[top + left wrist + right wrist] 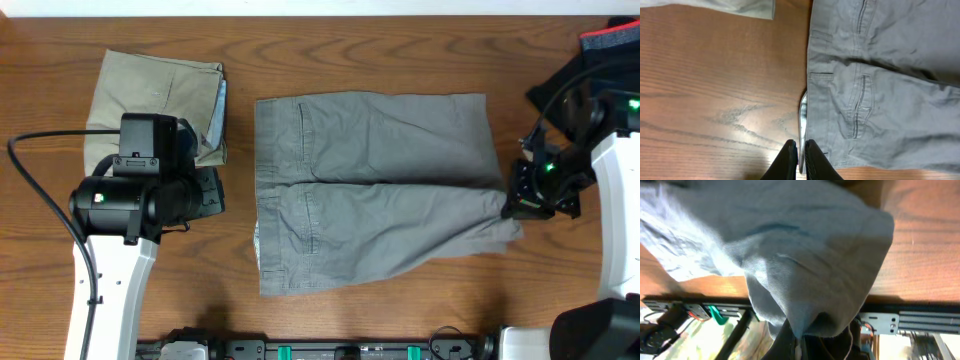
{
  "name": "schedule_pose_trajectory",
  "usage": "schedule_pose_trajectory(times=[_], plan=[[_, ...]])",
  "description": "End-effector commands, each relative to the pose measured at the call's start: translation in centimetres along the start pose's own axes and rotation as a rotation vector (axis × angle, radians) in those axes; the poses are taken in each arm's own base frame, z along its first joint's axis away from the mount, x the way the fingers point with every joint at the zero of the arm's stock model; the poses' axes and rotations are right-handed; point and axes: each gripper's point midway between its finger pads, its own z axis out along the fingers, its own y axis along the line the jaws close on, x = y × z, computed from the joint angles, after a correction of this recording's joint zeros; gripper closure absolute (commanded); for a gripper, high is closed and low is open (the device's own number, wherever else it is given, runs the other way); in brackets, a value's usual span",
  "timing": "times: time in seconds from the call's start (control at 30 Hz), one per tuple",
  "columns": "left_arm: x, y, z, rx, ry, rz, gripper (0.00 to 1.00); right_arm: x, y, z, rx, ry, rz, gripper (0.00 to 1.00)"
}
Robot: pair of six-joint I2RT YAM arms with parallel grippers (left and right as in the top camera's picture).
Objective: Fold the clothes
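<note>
Since the table is slick bare wood, the main risk is the whole garment sliding instead of folding. The grey shorts lie spread flat mid-table, waistband to the robot's left, legs to the right, and nothing pins the waistband end. The near leg's hem is bunched and drawn up toward the right side, so a hard tug there would likely drag the shorts or twist them off square, giving a crooked fold. The beige shorts sit folded at far left, close behind the left arm; a careless swing could knock that pile open. A black red-trimmed garment lies at the far right corner, partly under the right arm, and could get snagged (only its edge shows). The right gripper is pinching the grey leg hem, with cloth draped thick over its fingers. The grab looks like a wad, not a clean edge, so layers may slip out mid-carry, or both legs could lift together. The left gripper has its fingers pressed nearly together with nothing visibly between them. It hovers just beside the waistband edge, so it gives no anchor; if it comes down closed it may shove the band rather than hold it.
</note>
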Motion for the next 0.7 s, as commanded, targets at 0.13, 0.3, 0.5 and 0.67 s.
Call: schedule_pose_trajectory(times=[0.13,0.3,0.5,0.67], plan=[[-0.5,0.3,0.1,-0.018,-0.012,0.005,0.83,0.7,-0.3,2.6,0.077,0.055,0.003,0.63],[-1.6,0.0,1.2,-0.008,-0.017,0.020,0.73,-4.6,-1.8,2.4,0.138,-0.172,0.137,0.59],[-3.2,-1.7,4.6,0.073,0.029,0.083,0.74,-13.4,-0.5,0.6,0.052,-0.530,0.112,0.78],[-4.1,-4.4,8.1,0.191,0.080,0.125,0.80,-18.3,-0.5,2.5,-0.009,-0.664,0.178,0.93]])
